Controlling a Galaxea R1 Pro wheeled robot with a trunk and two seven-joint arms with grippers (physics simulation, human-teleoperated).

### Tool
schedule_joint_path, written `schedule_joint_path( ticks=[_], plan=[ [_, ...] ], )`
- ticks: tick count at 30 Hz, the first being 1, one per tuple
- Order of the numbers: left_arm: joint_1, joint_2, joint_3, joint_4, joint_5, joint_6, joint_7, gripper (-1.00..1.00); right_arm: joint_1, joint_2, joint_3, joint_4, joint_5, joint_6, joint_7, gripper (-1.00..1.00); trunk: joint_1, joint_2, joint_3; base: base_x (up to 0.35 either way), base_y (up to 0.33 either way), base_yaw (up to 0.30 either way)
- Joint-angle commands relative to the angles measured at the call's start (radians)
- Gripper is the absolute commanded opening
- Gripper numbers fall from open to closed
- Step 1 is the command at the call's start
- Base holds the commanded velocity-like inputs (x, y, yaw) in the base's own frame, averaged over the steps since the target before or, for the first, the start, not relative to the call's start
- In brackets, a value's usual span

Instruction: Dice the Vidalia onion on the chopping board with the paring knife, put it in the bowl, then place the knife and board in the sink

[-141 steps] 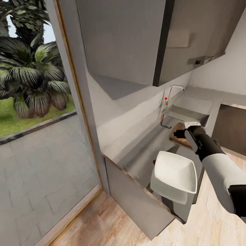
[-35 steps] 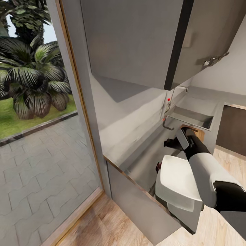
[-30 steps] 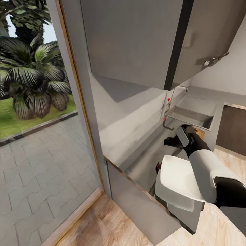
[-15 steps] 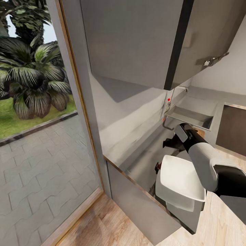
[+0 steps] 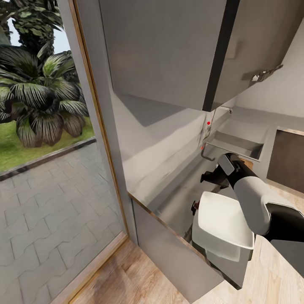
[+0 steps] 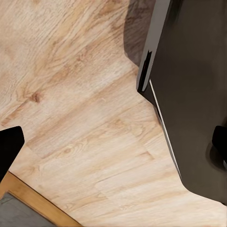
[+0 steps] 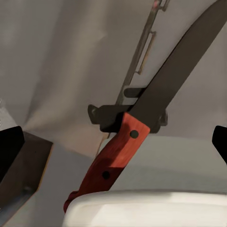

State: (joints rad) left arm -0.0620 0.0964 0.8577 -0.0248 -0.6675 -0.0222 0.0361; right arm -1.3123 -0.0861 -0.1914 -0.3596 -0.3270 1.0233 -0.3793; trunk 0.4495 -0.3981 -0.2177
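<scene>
From my head, my right gripper (image 5: pixel 210 176) hangs over the countertop (image 5: pixel 177 194), between the sink (image 5: pixel 236 145) and the white bowl (image 5: pixel 221 221); a sliver of the chopping board (image 5: pixel 248 162) peeks out behind my forearm, and a red handle end pokes out at the bowl's far corner. My left wrist camera looks down on the wooden floor (image 6: pixel 80 118) beside a dark cabinet (image 6: pixel 194 94), its fingertips wide apart. Through my right wrist, the paring knife (image 7: pixel 142 127) lies unheld between widely spread fingertips, handle end touching the bowl's rim.
</scene>
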Motion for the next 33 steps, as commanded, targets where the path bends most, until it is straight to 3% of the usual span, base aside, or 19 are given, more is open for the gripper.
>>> schedule_joint_path(
  ticks=[1, 16, 33],
  plan=[
    [-0.001, 0.0, 0.008, 0.001, -0.01, -0.002, 0.004, 1.0, -0.001, 0.0, -0.003, -0.001, -0.011, 0.002, -0.01, 1.0, 0.001, -0.002, -0.002, 0.0, 0.0, 0.0],
    [-0.001, 0.0, 0.008, 0.002, -0.01, -0.002, 0.004, 1.0, -0.001, 0.0, -0.005, -0.001, -0.009, 0.001, -0.01, 1.0, 0.001, -0.002, -0.004, 0.0, 0.0, 0.0],
    [-0.001, 0.0, 0.008, 0.001, -0.01, -0.002, 0.004, 1.0, -0.001, 0.0, -0.005, -0.001, -0.009, 0.001, -0.01, 1.0, 0.001, -0.002, -0.029, 0.0, 0.0, 0.0]
  ],
)
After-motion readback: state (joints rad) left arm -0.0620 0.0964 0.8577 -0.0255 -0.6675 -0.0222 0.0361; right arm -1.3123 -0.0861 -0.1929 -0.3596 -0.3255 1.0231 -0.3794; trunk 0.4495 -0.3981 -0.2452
